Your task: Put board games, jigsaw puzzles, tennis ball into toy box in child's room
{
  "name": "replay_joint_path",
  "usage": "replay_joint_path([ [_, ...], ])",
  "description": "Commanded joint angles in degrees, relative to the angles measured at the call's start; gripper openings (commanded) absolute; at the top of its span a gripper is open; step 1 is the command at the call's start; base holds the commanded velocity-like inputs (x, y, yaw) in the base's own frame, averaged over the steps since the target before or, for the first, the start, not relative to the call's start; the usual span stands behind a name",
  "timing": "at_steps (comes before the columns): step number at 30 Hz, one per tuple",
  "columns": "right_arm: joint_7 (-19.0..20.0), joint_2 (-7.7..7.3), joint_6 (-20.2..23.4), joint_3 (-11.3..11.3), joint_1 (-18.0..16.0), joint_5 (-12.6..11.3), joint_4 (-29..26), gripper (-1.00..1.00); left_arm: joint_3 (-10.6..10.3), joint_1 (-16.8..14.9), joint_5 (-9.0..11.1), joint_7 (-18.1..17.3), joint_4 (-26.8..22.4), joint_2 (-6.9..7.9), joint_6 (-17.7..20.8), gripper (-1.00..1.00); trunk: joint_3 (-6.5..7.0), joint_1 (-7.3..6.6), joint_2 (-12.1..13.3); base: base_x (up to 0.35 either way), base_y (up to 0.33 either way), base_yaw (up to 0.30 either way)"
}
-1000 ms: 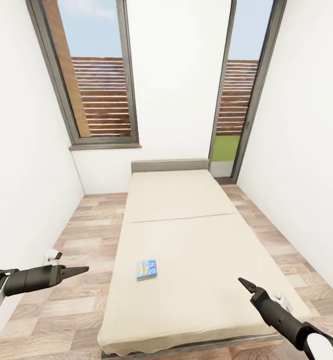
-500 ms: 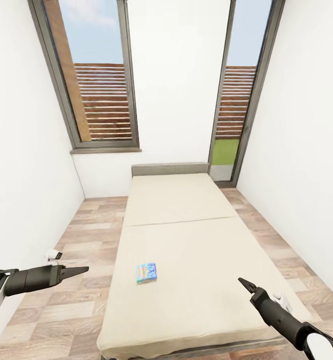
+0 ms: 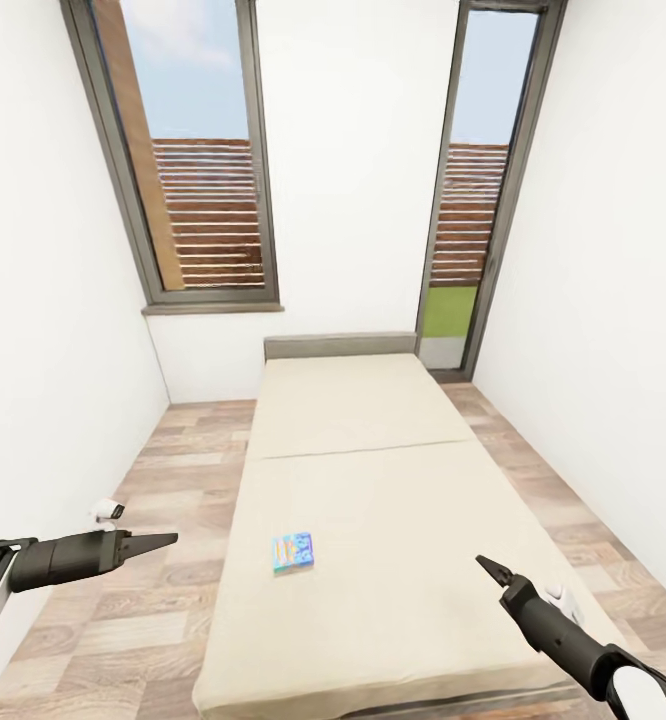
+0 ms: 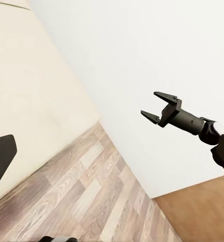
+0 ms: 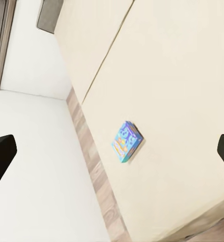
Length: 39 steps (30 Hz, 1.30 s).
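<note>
The left gripper (image 3: pixel 163 540) is hanging in the air over the wood floor (image 3: pixel 163 470), just off the left side of the bed (image 3: pixel 373 500). Its two fingers are spread open, seen edge-on in the head view, and nothing is sitting between them. The right gripper (image 3: pixel 487 569) is floating above the near right part of the bed. In the left wrist view the right gripper (image 4: pixel 158 107) is showing its two fingers spread apart, and it is holding nothing. Between the two grippers a small blue board game (image 3: pixel 293 551) with orange-yellow art is lying flat on the bed, nearer the left edge, and no gripper is touching it. In the right wrist view the same board game (image 5: pixel 126 141) is lying alone on the plain beige cover, close to the edge by the floor. Nothing is standing between the grippers and the box. The small white thing with a dark part (image 3: pixel 105 512) is a piece of my own left arm. Both arms are reaching forward, low and out to the sides, with the right one pointing up toward the middle of the bed. At the far end a low grey headboard (image 3: pixel 340 346) is standing against the white wall. Two tall windows (image 3: pixel 188 150) with brown slats are rising behind it.
</note>
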Motion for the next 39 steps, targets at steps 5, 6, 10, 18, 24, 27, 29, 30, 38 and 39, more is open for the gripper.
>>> replay_joint_path([
  [5, 0.18, 0.04, 0.34, -0.14, -0.05, 0.06, -0.02, 1.0, -0.01, -0.05, -0.01, -0.21, -0.01, 0.03, 0.61, 1.0, 0.14, 0.04, -0.12, 0.086, 0.039, 0.025],
  [6, 0.18, 0.05, 0.34, -0.14, -0.05, 0.04, -0.02, 1.0, -0.01, -0.05, -0.01, -0.21, -0.01, 0.03, 0.61, 1.0, 0.17, 0.04, -0.12, 0.173, 0.095, 0.013],
  [10, 0.18, 0.06, 0.34, -0.15, -0.05, 0.03, -0.02, 1.0, -0.01, -0.05, -0.01, -0.24, -0.01, 0.04, 0.61, 1.0, 0.23, 0.04, -0.12, 0.2, 0.098, 0.008],
  [18, 0.18, 0.11, 0.34, -0.1, -0.05, 0.06, -0.02, 1.0, -0.01, -0.05, -0.01, -0.27, -0.01, 0.04, 0.61, 1.0, 0.27, 0.04, -0.12, 0.112, 0.03, 0.002],
  [24, 0.18, 0.14, 0.34, -0.08, -0.05, 0.05, -0.02, 1.0, -0.01, -0.05, -0.01, -0.25, -0.01, 0.04, 0.61, 1.0, 0.27, 0.04, -0.12, 0.116, 0.005, 0.003],
  [27, 0.18, 0.15, 0.34, -0.07, -0.04, 0.06, -0.02, 1.0, -0.01, -0.05, -0.01, -0.31, -0.01, 0.04, 0.58, 1.0, 0.27, 0.04, -0.12, 0.059, 0.002, 0.041],
  [29, 0.18, 0.15, 0.34, -0.09, -0.05, 0.07, -0.02, 1.0, 0.01, -0.05, -0.01, -0.32, -0.01, 0.04, 0.59, 1.0, 0.27, 0.04, -0.12, 0.033, 0.001, 0.079],
  [30, 0.18, 0.15, 0.34, -0.1, -0.05, 0.05, -0.02, 1.0, 0.02, -0.05, -0.01, -0.32, -0.01, 0.04, 0.59, 1.0, 0.27, 0.04, -0.12, 0.024, 0.001, 0.101],
  [38, 0.18, 0.15, 0.34, -0.13, -0.04, 0.03, -0.02, 1.0, 0.01, -0.05, -0.01, -0.25, -0.01, 0.04, 0.62, 1.0, 0.27, 0.04, -0.12, 0.009, 0.0, 0.08],
  [39, 0.18, 0.15, 0.34, -0.12, -0.04, 0.04, -0.02, 1.0, 0.0, -0.05, -0.01, -0.24, -0.01, 0.04, 0.64, 1.0, 0.27, 0.04, -0.12, 0.003, 0.0, 0.029],
])
